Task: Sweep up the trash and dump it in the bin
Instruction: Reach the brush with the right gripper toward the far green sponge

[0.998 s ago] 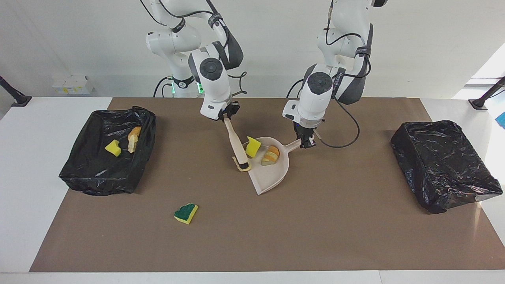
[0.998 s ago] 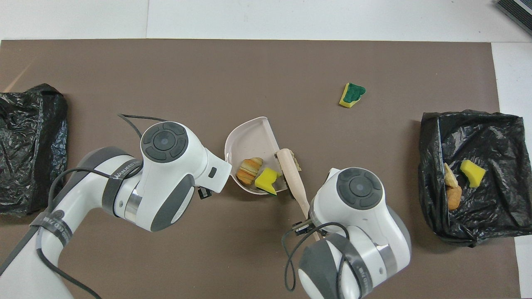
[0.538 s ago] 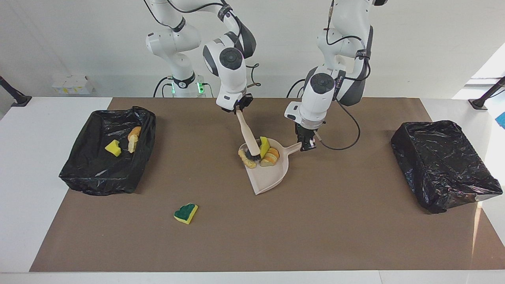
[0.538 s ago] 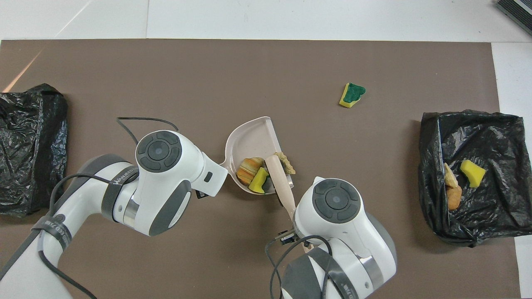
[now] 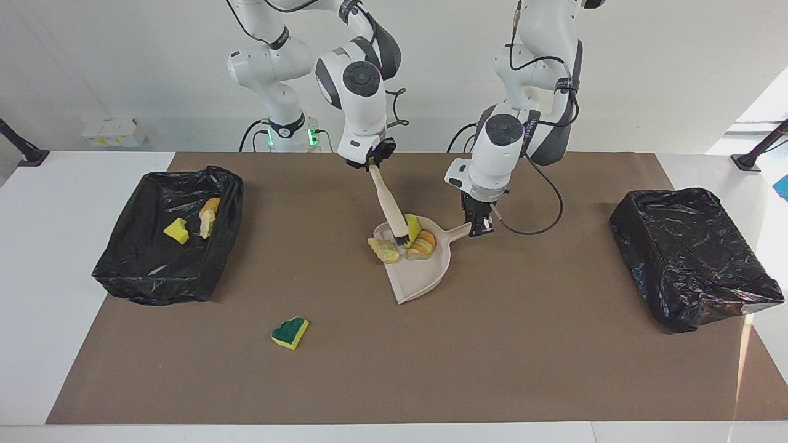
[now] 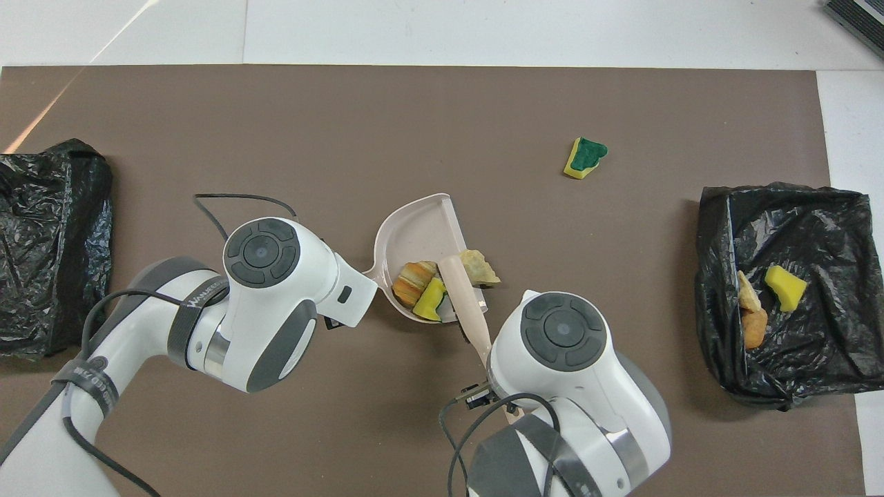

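Observation:
My right gripper (image 5: 369,162) is shut on the handle of the beige brush (image 5: 388,206), whose black bristles stand at the open edge of the beige dustpan (image 5: 422,277). My left gripper (image 5: 479,226) is shut on the dustpan's handle (image 5: 458,232). In the pan (image 6: 414,224) lie a yellow sponge chunk (image 5: 413,226) (image 6: 431,301) and a striped bread piece (image 5: 423,245) (image 6: 412,281). A tan bread piece (image 5: 384,250) (image 6: 481,268) lies across the pan's open edge. A green-and-yellow sponge piece (image 5: 290,332) (image 6: 584,156) lies on the mat, farther from the robots.
A black-lined bin (image 5: 154,286) (image 6: 780,200) at the right arm's end holds a yellow sponge (image 5: 176,231) and bread (image 5: 209,218). A second black-lined bin (image 5: 695,258) (image 6: 48,241) stands at the left arm's end. Brown mat covers the table.
The right arm drew the brush up and toward the robots. That pushed the yellow sponge against the striped bread and left the tan piece at the pan's edge. The left gripper barely moved.

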`<state>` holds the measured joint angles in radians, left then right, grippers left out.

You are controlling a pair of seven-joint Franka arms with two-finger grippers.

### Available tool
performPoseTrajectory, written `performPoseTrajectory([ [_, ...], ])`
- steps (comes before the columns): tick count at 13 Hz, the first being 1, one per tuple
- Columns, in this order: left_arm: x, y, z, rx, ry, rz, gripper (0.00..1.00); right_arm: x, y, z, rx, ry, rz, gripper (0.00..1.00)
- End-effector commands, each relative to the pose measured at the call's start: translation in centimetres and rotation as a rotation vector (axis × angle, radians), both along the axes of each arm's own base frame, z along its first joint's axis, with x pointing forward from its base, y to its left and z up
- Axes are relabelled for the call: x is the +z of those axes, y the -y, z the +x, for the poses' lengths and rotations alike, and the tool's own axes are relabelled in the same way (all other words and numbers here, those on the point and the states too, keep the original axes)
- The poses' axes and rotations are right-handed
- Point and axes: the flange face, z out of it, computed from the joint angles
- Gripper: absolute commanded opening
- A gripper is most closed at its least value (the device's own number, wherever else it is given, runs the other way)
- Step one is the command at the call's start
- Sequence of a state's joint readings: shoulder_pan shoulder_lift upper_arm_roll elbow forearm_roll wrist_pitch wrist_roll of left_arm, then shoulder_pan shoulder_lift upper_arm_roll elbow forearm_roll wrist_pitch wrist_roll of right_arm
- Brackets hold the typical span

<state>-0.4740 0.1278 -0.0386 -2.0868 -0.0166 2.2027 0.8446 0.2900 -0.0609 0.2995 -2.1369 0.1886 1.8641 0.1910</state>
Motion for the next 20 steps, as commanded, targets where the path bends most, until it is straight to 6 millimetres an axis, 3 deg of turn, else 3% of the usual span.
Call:
performPoseTrajectory([
  [1,0.3,-0.8,-0.8,-0.011,0.014,0.000,0.00,0.0,2.4,2.6,-0.025,0.051,-0.014,0.00],
  [3,0.3,-0.9,-0.8,-0.005,0.009,0.003,0.00,0.0,4.4,4.6,-0.021,0.091,-0.067,0.00],
  [5,0.6,-0.8,-0.5,0.000,0.007,0.004,0.00,-0.6,7.5,7.4,-0.017,0.100,-0.084,0.00],
  [9,0.6,-0.7,-0.9,0.015,-0.018,0.019,0.00,-1.3,17.5,13.5,0.032,0.161,-0.084,0.00],
  [12,0.6,-0.6,-1.0,0.071,-0.018,0.021,0.00,-1.8,21.3,19.4,0.081,0.195,-0.143,0.00],
  [14,0.6,-0.6,-1.0,0.071,-0.018,0.021,0.00,-2.8,25.8,23.2,0.096,0.204,-0.154,0.00],
  [17,0.6,-0.6,-1.0,0.073,-0.018,0.021,0.00,-5.5,28.6,26.3,0.178,0.193,-0.142,0.00],
  [18,0.6,-0.6,-1.0,0.074,-0.018,0.021,0.00,-6.5,28.9,26.6,0.178,0.183,-0.141,0.00],
  [20,0.6,-0.5,-1.2,0.087,-0.019,0.022,0.00,-6.5,28.5,26.4,0.166,0.181,-0.139,0.00],
])
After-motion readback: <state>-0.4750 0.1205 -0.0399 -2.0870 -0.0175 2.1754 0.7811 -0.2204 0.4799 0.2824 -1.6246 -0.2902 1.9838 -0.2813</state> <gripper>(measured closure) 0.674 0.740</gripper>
